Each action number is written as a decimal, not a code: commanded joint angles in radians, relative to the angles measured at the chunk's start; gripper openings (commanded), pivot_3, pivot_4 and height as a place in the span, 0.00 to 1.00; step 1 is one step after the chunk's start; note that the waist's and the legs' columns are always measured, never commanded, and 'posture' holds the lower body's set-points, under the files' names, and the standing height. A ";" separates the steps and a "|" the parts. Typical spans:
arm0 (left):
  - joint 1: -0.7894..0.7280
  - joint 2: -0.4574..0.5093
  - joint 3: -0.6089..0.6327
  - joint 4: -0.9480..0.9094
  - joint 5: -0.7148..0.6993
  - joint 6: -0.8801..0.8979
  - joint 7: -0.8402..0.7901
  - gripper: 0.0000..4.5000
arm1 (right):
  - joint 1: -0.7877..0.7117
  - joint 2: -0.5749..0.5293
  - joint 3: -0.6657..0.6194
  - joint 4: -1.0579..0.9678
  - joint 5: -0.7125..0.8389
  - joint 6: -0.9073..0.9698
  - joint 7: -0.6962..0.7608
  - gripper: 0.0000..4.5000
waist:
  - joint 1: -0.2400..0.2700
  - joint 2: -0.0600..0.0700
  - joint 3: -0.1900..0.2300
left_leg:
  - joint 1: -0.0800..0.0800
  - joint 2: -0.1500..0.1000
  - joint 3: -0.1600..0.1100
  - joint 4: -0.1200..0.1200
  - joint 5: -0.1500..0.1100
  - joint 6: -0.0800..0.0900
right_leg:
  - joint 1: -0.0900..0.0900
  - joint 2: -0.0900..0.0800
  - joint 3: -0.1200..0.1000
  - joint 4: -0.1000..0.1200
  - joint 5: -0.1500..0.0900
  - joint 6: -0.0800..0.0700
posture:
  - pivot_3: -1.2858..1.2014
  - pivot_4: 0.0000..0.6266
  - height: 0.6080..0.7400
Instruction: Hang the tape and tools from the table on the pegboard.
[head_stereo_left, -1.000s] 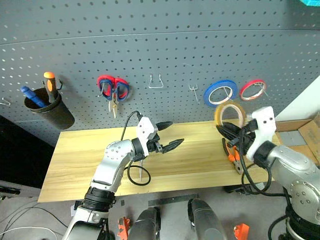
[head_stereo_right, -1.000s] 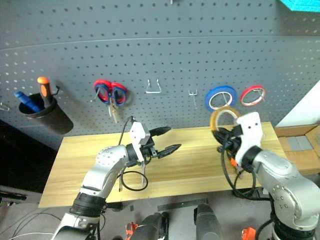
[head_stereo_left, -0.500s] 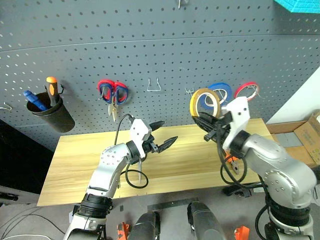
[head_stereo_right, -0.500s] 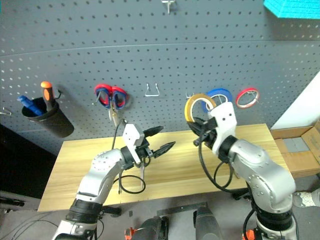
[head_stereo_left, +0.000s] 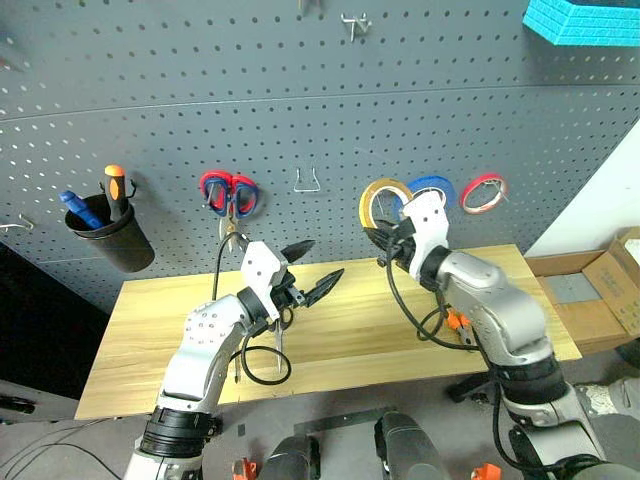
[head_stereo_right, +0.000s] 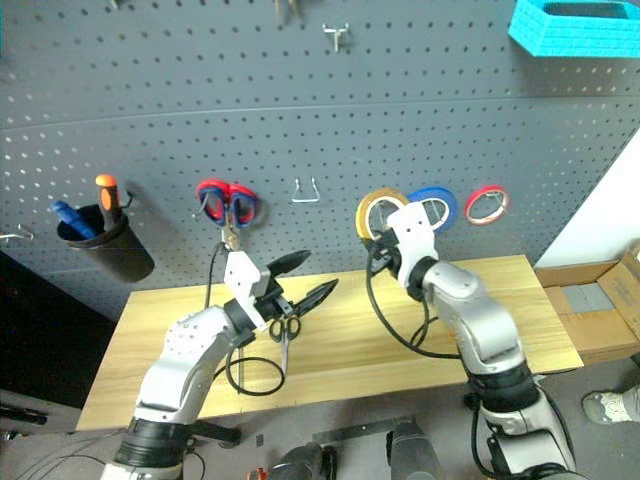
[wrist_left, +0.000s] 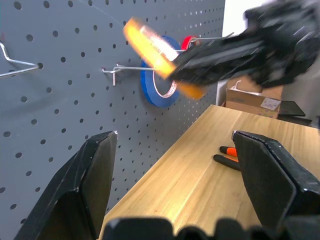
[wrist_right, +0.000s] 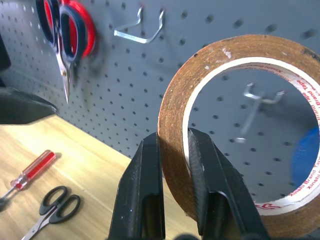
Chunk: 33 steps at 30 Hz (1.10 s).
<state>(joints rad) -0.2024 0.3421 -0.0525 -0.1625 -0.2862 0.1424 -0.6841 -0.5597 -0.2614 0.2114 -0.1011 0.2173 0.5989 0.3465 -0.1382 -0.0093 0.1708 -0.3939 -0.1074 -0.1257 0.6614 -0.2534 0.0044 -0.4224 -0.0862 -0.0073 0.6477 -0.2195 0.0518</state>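
My right gripper (head_stereo_left: 380, 236) is shut on the rim of the yellowish-tan tape (head_stereo_left: 383, 203). It holds the ring upright close in front of the pegboard (head_stereo_left: 300, 100), just left of the blue ring. In the right wrist view a bare metal hook (wrist_right: 260, 97) shows through the tape's hole (wrist_right: 172, 125). My left gripper (head_stereo_left: 322, 260) stands open above the table (head_stereo_left: 380, 330), holding nothing. The red-handled screwdriver (wrist_right: 35, 167) and the black scissors (head_stereo_right: 283, 330) lie on the table below the left gripper. The orange-and-black pliers (head_stereo_left: 455, 322) lie under my right forearm.
A blue tape ring (head_stereo_left: 432, 186), a red tape ring (head_stereo_left: 483, 190), red-and-blue scissors (head_stereo_left: 230, 192) and an empty wire hook (head_stereo_left: 308, 180) hang on the board. A black cup (head_stereo_left: 105, 235) with two tools hangs at far left. A cardboard box (head_stereo_left: 600, 280) sits right of the table.
My right gripper has carried the tape left and forward, up to the pegboard beside the blue ring. The camera has tilted upward. The left gripper has stayed open, almost in place.
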 joint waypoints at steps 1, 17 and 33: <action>0.002 0.009 0.005 -0.058 0.008 -0.005 0.017 0.87 | -0.052 0.015 0.031 0.103 -0.081 -0.078 -0.011 0.03 | 0.001 0.000 -0.003 | 0.000 0.000 0.000 0.000 0.000 0.000 | 0.000 0.000 0.000 0.000 0.000 -0.001 | 0.45 0.15 1.00; 0.034 0.041 -0.058 -0.024 0.072 -0.027 0.007 0.87 | 0.134 -0.111 -0.106 -0.167 0.050 0.217 0.136 0.98 | 0.031 0.001 -0.008 | 0.000 0.000 -0.001 0.000 0.000 0.000 | 0.000 0.000 0.001 0.000 0.001 -0.001 | 0.44 0.27 1.00; 0.245 0.105 -0.085 -0.153 0.054 0.086 -0.028 0.87 | 0.208 -0.035 -0.327 0.133 -0.077 0.362 -0.254 0.98 | 0.052 0.005 0.059 | 0.000 0.007 0.008 -0.001 0.000 0.003 | 0.000 0.001 0.001 -0.001 0.001 -0.003 | 0.46 0.46 1.00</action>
<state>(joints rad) 0.0327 0.4376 -0.1520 -0.2527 -0.2147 0.2197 -0.7109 -0.3401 -0.2844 -0.1331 0.0283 0.1716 1.0028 0.1029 -0.0863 -0.0041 0.2294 -0.3945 -0.1004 -0.1176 0.6605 -0.2533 0.0076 -0.4231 -0.0855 -0.0062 0.6460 -0.2182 0.0485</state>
